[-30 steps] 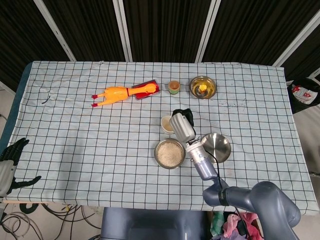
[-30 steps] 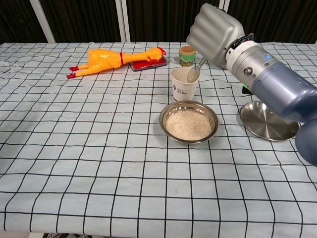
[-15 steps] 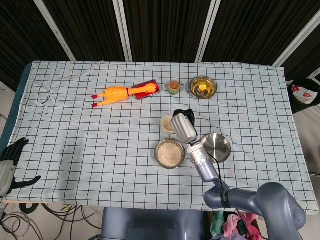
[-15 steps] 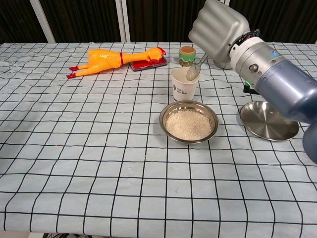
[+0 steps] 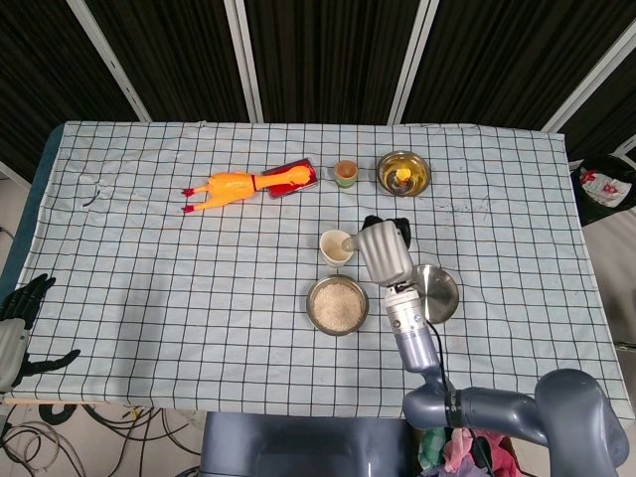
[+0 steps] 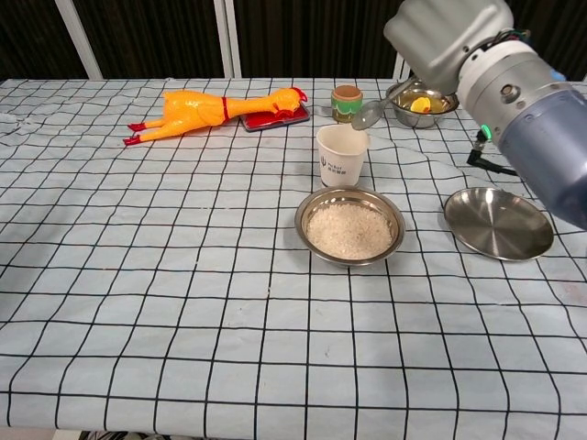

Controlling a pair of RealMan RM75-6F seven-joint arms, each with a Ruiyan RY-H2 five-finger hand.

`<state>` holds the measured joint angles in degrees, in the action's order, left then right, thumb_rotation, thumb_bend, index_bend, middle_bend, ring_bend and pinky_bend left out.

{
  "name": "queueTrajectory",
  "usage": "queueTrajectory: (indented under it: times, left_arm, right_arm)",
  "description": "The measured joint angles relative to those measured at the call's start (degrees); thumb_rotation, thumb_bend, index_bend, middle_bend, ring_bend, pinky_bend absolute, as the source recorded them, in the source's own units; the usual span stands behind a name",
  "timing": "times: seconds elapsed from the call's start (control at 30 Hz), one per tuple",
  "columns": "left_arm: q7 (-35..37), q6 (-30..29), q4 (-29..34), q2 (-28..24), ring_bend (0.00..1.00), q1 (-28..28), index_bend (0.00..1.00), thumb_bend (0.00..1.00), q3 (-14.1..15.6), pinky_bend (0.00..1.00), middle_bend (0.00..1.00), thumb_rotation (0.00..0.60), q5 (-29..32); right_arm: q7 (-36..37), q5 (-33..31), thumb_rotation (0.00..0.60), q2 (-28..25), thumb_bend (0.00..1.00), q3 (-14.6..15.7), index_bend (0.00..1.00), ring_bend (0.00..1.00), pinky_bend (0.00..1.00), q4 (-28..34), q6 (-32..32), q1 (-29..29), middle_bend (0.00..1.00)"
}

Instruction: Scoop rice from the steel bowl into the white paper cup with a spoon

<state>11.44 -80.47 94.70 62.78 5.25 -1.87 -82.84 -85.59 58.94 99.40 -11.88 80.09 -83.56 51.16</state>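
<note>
Dark curtain panels are hanging behind a bench (image 5: 149, 298) draped in a blue-and-white checked cloth, and from the head view the right robot hand (image 5: 383, 250) is hovering just to the right of the white paper cup (image 5: 337, 247), its fingers curled tight around the spoon's handle. The spoon (image 5: 349, 241) is reaching leftward so that its bowl is sitting over the cup's rim, drawing away, I'd judge, after tipping rice in. The steel bowl (image 5: 337, 304) is lying just in front of the cup, heaped with rice, close enough to keep each trip short. An empty steel dish (image 5: 434, 292) is resting beside the arm. Far off at the bench's near-left corner, the left robot hand (image 5: 22, 318) is idling with fingers spread and holding nothing.

Switching to the chest view, the right robot hand (image 6: 449, 37) is riding high at the top right, knuckles toward us, with the spoon (image 6: 369, 114) angling down to hang just above the cup's right rim (image 6: 340, 154). Whether rice is in the spoon is too hard to tell. The rice bowl (image 6: 349, 225) is waiting directly in front, while a rubber chicken (image 6: 202, 111) is lying well apart at the back
</note>
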Motion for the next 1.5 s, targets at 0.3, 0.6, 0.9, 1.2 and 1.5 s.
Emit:
queueTrajectory:
  times: [0.3, 0.6, 0.9, 1.2, 1.5]
  left_arm:
    - [-0.49, -0.62, 0.12, 0.06, 0.0, -0.32, 0.0, 0.0, 0.23, 0.0, 0.0, 0.6, -0.45]
    - [-1.25, -1.18, -0.11, 0.39, 0.0, -0.63, 0.0, 0.0, 0.5, 0.0, 0.0, 0.6, -0.92]
    - [-1.67, -1.19, -0.19, 0.49, 0.0, -0.69, 0.0, 0.0, 0.66, 0.0, 0.0, 0.6, -1.1]
    - [-1.43, -0.99, -0.26, 0.39, 0.0, -0.63, 0.0, 0.0, 0.64, 0.0, 0.0, 0.6, -1.05]
    - [-1.33, -0.92, -0.27, 0.32, 0.0, -0.59, 0.0, 0.0, 0.63, 0.0, 0.0, 0.6, -1.08]
  right_arm:
    - [2.9, -5.62, 0.6, -7.57, 0.52, 0.96, 0.72, 1.0, 1.0, 10.2, -3.72, -8.5, 1.0]
    - [10.47, -9.19, 0.6, -9.97, 0.52, 4.82, 0.72, 1.0, 1.0, 10.88, -3.43, -15.26, 1.0]
    - [16.08, -11.71, 0.6, -6.75, 0.5, 6.06, 0.72, 1.0, 1.0, 6.19, -1.58, -18.7, 1.0]
    - [16.83, -12.37, 0.6, -3.54, 0.47, 5.5, 0.71, 1.0, 1.0, 2.58, -0.77, -19.18, 1.0]
    - [16.69, -12.85, 0.6, -2.66, 0.4, 4.79, 0.4, 1.0, 1.0, 1.47, -1.13, -19.86, 1.0]
